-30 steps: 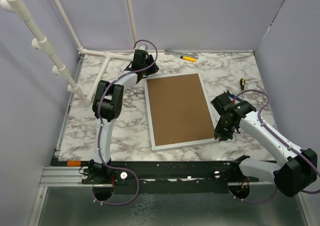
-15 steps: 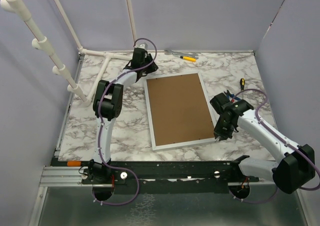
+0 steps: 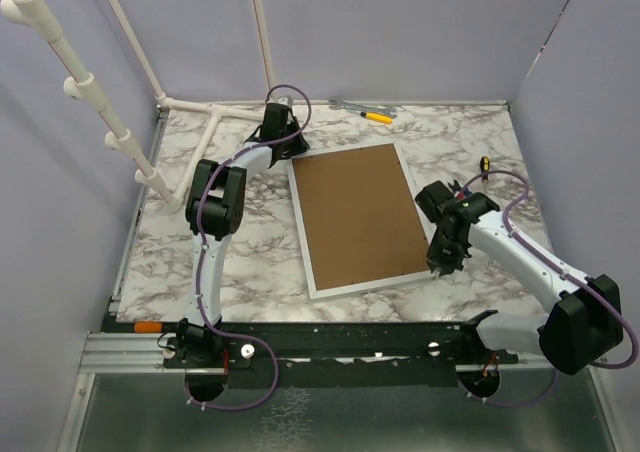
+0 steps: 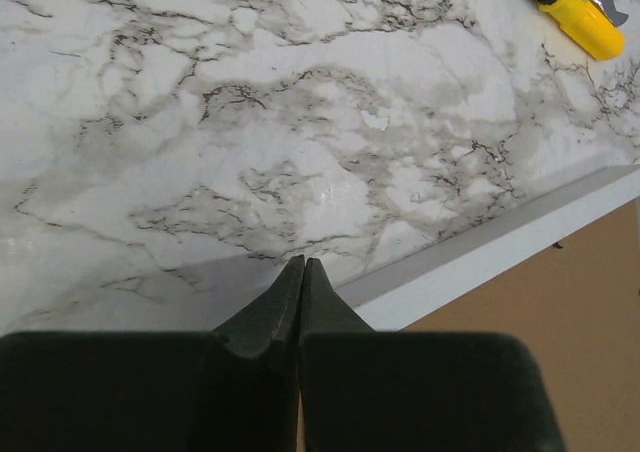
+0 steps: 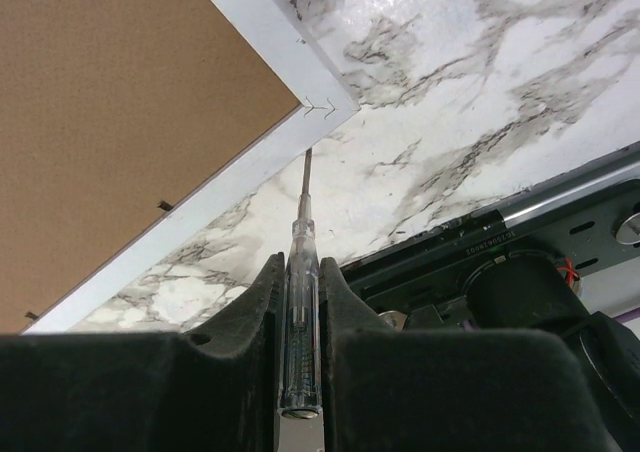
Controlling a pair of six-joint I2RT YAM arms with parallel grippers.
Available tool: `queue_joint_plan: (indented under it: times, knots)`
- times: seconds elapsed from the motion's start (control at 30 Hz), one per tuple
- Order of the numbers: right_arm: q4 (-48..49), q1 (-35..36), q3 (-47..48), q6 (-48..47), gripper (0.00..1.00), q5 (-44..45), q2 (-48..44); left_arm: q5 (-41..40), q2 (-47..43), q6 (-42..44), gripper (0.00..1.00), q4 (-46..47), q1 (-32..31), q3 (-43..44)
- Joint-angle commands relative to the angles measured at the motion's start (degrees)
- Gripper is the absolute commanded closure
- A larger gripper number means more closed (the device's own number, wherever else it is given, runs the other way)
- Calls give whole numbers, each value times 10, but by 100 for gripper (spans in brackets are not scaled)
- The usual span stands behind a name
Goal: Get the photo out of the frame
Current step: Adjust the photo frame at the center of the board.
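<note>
The frame (image 3: 358, 217) lies face down on the marble table, its brown back up inside a white rim (image 4: 500, 257). The photo is hidden under the back. My left gripper (image 3: 289, 152) is shut with nothing in it, its tips (image 4: 303, 264) on the table just beside the frame's far left corner. Off the near right corner, my right gripper (image 3: 441, 266) is shut on a clear-handled screwdriver (image 5: 300, 272). The screwdriver's thin shaft (image 5: 305, 182) points at the rim (image 5: 260, 32) close to that corner and stops just short of it.
A yellow-handled screwdriver (image 3: 377, 118) and a metal tool (image 3: 350, 105) lie at the back edge. Another screwdriver (image 3: 483, 165) lies right of the frame. White pipe work (image 3: 190, 107) stands at the back left. A black rail (image 3: 350, 340) runs along the near edge.
The left gripper's jaws have closed beside the frame's far left corner. The right gripper has shifted slightly left, toward the near right corner, with the screwdriver still in it.
</note>
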Motion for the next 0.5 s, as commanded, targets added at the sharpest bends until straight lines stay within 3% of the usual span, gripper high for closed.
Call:
queue_joint_plan:
  times: [0.0, 0.47]
  knots:
    - [54, -4, 35, -12, 99, 38, 15, -12, -10, 20, 100, -43, 7, -35]
    - [131, -73, 58, -80, 100, 14, 73, -44, -130, -36, 100, -56, 7, -222]
